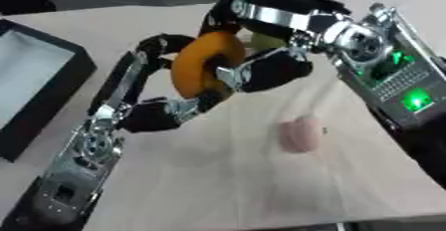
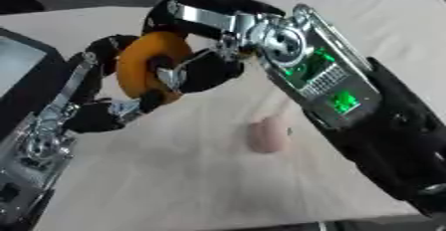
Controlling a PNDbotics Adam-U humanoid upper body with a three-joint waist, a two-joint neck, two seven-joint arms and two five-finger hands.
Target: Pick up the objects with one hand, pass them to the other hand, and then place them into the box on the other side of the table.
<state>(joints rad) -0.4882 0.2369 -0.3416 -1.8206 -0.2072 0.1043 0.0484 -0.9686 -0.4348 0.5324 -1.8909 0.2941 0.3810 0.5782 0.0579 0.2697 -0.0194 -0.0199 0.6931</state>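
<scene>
An orange ring-shaped object (image 1: 198,65) hangs above the table between both hands. My right hand (image 1: 270,68) comes in from the upper right, fingers and thumb curled round the ring's right side. My left hand (image 1: 144,108) reaches up from the lower left, its fingers curled round the ring's left and lower edge. A pink oval object (image 1: 299,134) lies on the table (image 1: 218,185) below the right arm. A black box (image 1: 35,83) with a pale inside sits at the left edge of the table.
My right forearm (image 2: 331,83) with green lights crosses the right part of the table. Something yellow-green (image 1: 266,40) shows behind the ring, under the right hand.
</scene>
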